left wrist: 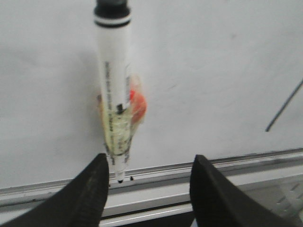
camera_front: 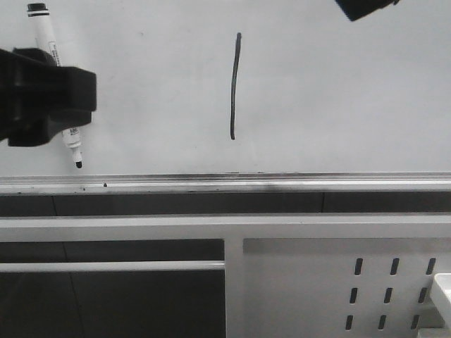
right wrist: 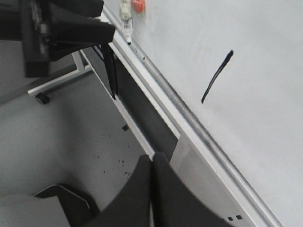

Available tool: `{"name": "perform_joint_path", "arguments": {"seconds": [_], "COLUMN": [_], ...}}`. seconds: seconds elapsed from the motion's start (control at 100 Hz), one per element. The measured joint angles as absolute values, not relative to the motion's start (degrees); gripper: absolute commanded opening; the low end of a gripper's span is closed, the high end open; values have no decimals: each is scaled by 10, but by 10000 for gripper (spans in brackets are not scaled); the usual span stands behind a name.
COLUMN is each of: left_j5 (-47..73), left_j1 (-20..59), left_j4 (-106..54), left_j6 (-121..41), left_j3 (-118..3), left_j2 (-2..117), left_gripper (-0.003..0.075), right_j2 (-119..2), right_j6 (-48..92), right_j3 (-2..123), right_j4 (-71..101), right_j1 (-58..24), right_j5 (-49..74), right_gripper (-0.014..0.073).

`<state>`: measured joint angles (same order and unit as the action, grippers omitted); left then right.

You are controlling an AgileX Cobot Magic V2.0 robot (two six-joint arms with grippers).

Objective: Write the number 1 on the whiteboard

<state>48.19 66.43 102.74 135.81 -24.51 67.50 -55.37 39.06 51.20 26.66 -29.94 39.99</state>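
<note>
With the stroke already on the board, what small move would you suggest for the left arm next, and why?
Probably back the left end effector straight away from the whiteboard. The number 1 looks complete, the marker appears stuck to the board by itself, and the jaws stand open, seemingly clear of it.

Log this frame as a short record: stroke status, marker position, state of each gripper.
stroke: the number 1 is drawn on the whiteboard, a thin, slightly curved vertical line
marker: marker against the board, tip down near the silver rail, uncapped
left gripper: left gripper jaws open, not clamping the marker
right gripper: right gripper jaws shut, empty
</note>
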Motion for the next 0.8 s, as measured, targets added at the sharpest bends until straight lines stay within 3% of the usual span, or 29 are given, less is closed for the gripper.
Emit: {"name": "perform_joint_path", "arguments": {"seconds": [0.17, 0.51, 0.8], "left_j5": [482, 452, 436], "left_j1": [725, 763, 763], "left_j4": [1027, 1025, 1024], "left_j6": [1264, 1140, 1125], "left_j3": [-231, -195, -191], "left_j2": [582, 457, 447], "left_gripper": [-23, -20, -20], "right_j2": [-484, -274, -243], "right_j6": [391, 391, 391], "right_j3": [461, 312, 305], "right_j4": [267, 279, 312], "right_j1": [-299, -299, -299], "right_j5": [365, 266, 266], "right_gripper": [-69, -69, -69]}}
